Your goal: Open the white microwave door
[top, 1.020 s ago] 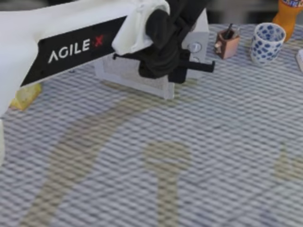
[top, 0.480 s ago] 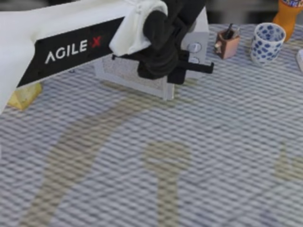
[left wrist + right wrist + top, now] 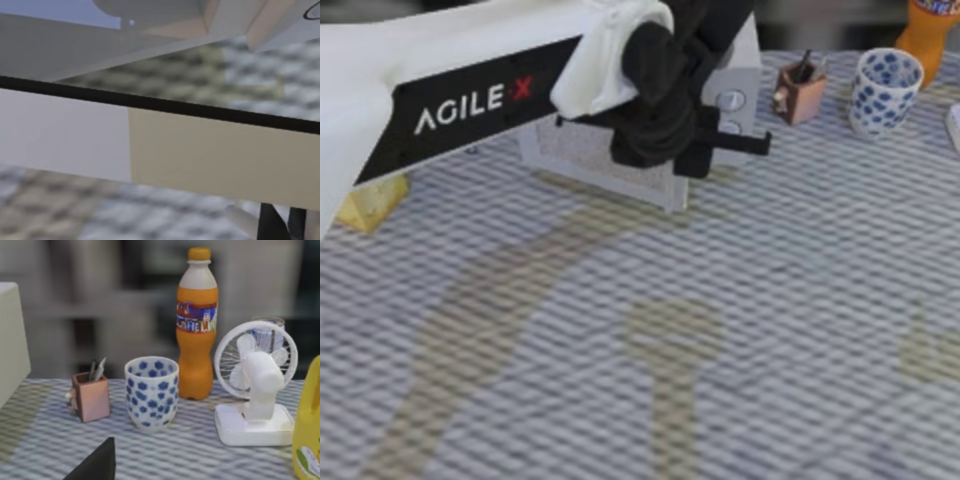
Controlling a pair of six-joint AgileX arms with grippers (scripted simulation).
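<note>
At table's far edge, white microwave [image 3: 740,75], door [image 3: 605,160] angled ajar.

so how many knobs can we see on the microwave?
1 clear knob on the microwave right panel; a second just below is mostly hidden by the left arm.

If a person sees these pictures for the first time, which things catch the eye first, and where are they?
The big white left arm with the black AgileX label crosses the top view's upper left, its black left gripper at the small boxy white microwave. Its mesh-windowed door stands slightly ajar. To the right stand a blue-dotted white cup and a tall orange soda bottle.
</note>
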